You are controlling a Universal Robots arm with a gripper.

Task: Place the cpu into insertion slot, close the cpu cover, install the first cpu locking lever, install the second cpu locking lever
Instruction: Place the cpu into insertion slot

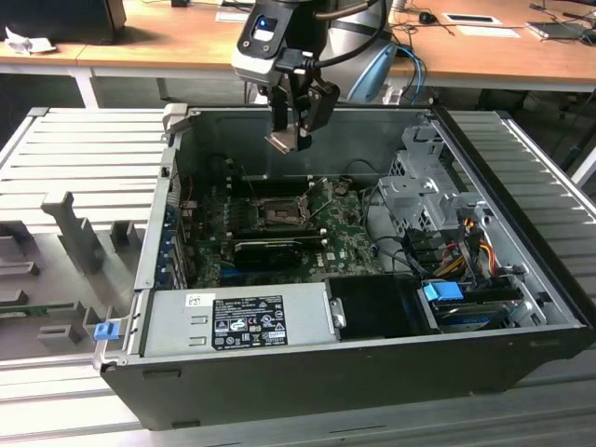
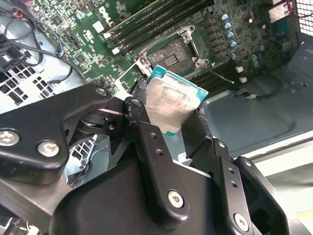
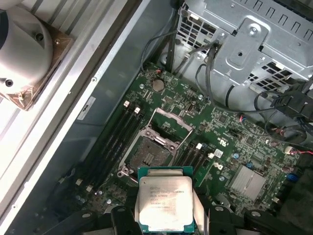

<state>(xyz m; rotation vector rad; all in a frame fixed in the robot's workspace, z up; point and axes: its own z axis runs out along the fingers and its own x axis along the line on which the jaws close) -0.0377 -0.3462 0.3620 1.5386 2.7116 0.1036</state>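
Step one: the pincer [image 1: 295, 137], clamped on the cpu [image 3: 166, 203], hovers clear of the open insertion slot [image 3: 150, 150]; seating it likely demands square alignment.

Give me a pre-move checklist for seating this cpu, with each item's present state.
1. Grip on the chip: ok. The gripper is shut on the cpu, with a finger at each side edge.
2. Insertion slot free: ok. Nothing lies in its recess.
3. Cpu cover out of the way: ok. It is tilted up off the slot.
4. Cables clear of the slot: ok. They lie over by the drive cage.
5. Cpu lined up over the slot: cannot tell. It hangs well above the motherboard.
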